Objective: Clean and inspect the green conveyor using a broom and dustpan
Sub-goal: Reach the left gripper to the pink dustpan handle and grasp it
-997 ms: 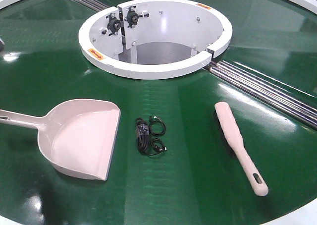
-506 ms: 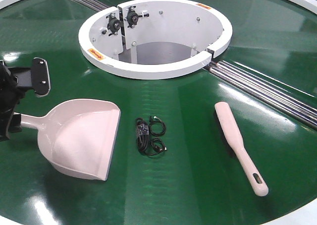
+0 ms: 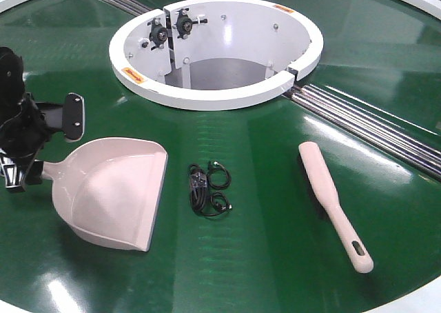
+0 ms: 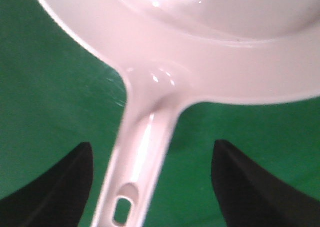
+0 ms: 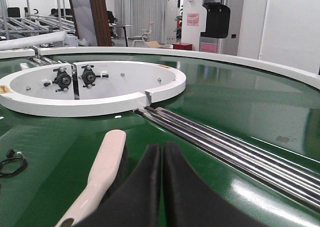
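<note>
Green conveyor [image 3: 275,258] belt, glossy, surrounds the white inner ring [image 3: 213,96], and everything else lies on it on the near side of that ring.

Far to the ring's near left, the left gripper [image 3: 41,146] sits low over the belt with its jaws spread wide. The wrist view shows its two dark fingers [image 4: 65,187] on either side of the dustpan handle [image 4: 145,152], with green belt visible in both gaps, so neither finger touches it. The dustpan [image 3: 114,192] lies flat on the belt to the near left of the ring, with its mouth facing right and its handle pointing left into the gripper.

Straight in front of the ring, just to the right of the pan's mouth, is a small coiled black cable [image 3: 209,189].

To the ring's near right the broom [image 3: 334,203] lies on the belt, its slotted handle end farthest from the ring. Silver rollers [image 3: 372,127] run out from the ring's right side, beyond the broom.

The right gripper [image 5: 161,182] shows only in its own wrist view. Its jaws are pressed together with nothing between them, just right of the broom.

By count there is one dustpan, one broom, one cable bundle and two grippers.
</note>
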{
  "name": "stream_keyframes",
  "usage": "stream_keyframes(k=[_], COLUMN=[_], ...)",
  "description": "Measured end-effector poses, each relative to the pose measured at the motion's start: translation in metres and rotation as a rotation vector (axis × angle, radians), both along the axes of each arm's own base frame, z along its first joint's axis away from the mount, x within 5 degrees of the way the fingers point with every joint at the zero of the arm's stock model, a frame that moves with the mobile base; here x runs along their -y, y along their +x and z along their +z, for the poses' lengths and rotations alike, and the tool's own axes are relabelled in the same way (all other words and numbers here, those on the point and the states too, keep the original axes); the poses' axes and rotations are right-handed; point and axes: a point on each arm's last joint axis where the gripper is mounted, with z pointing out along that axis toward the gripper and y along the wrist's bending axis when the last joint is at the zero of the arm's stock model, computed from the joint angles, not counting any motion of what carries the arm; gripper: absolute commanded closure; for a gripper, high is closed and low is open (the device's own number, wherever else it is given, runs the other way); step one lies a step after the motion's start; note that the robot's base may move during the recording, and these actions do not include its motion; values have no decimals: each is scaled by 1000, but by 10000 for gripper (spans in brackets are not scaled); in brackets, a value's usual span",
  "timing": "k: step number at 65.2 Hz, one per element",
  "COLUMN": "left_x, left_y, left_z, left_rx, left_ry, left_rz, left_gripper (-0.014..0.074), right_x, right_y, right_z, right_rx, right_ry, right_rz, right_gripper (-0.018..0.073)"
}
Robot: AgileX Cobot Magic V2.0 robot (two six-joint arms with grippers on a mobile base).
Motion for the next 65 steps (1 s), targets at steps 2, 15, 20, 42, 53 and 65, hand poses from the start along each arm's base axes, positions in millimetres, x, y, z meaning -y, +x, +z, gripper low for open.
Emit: stream_keyframes(k=[2,15,20,42,53,65], left_x=[0,1,0,0,-8,-12], left_y=[1,6,8,12,12,11], left_z=[-1,-16,-21,-39,-39,-39], left_rx=[-2,-54,-71,-130,-146,-159], left_ry=[-2,4,6,33,39,38], left_rz=[-4,-44,-61,-134,-157,-148], left_gripper=[129,129,129,234,391,543], right_x=[0,0,0,0,0,0], right_y=[0,0,0,0,0,0], right_z=[0,0,0,0,0,0], right_rx=[0,0,0,0,0,0], right_ry=[0,0,0,0,0,0], right_rz=[0,0,0,0,0,0], right_gripper=[568,568,568,568,568,568])
